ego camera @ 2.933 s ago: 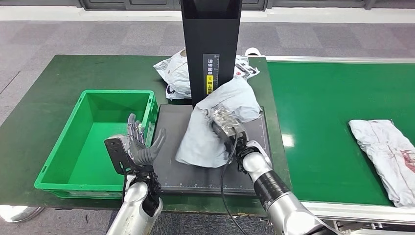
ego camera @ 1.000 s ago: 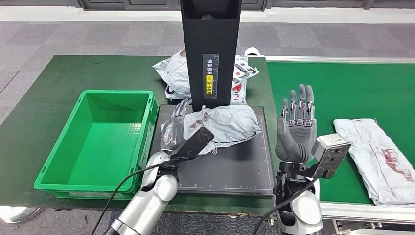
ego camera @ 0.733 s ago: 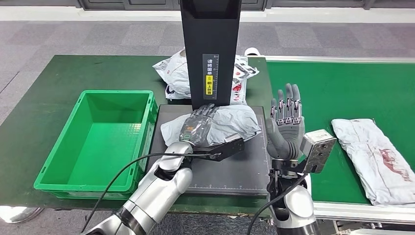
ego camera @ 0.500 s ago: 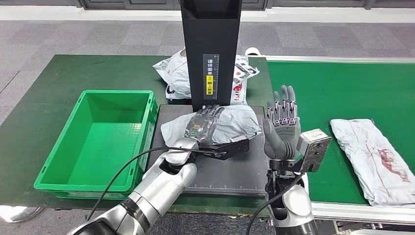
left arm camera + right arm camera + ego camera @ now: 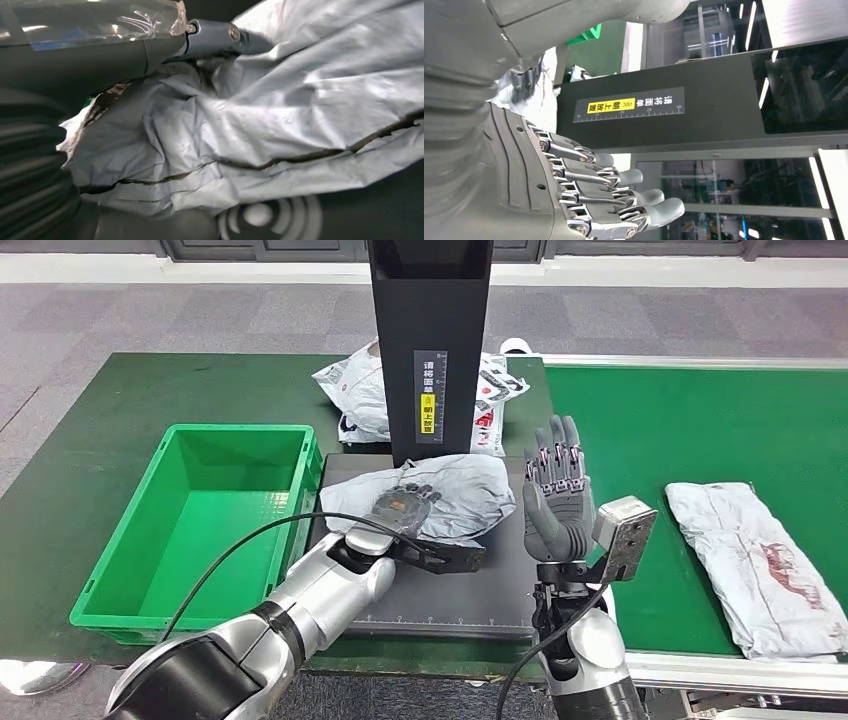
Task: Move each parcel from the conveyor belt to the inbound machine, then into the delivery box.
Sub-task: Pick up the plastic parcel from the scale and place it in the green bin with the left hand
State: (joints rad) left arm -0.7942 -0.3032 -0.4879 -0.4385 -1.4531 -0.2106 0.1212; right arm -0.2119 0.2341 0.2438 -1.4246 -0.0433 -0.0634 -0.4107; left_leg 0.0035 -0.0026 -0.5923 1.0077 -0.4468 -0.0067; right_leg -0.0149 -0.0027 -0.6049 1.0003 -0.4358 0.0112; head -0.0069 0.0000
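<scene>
Grey parcel (image 5: 425, 502) lies crumpled on the dark platform of the inbound machine (image 5: 470, 585), at the foot of its black column (image 5: 430, 340); judged to sit there because the machine must register it before it goes on.

Left to right:
- Green delivery box (image 5: 135, 540) stands just beside the platform's left edge, on the green table (image 5: 90, 400). That placement makes a short sideways carry for the next leg.
- Left hand (image 5: 397, 505) rests on top of the parcel, fingers laid across the film toward the column. Whether they have gathered the film or only press on it, cannot tell from the head view.
- Right hand (image 5: 555, 495) stands upright beside the platform's right edge, fingers apart and straight, holding nothing. Judged to be parked clear so the left arm can work.
- 1 more grey parcel (image 5: 765, 565) waits on the conveyor belt (image 5: 680, 430), well apart from both hands.
- 2 or so white bags (image 5: 362, 390) sit behind the column; count uncertain.

View differences:
- Left wrist view: film (image 5: 280, 115) folded into deep creases, thumb (image 5: 220, 37) lying against it, and a round ripple mark (image 5: 260, 215) printed on the platform beside the parcel's edge. Finger closure remains hidden.
- Right wrist view: yellow label and ruler strip (image 5: 634, 106) on the column, and the right hand's fingers (image 5: 624, 195) extended with nothing between them.
</scene>
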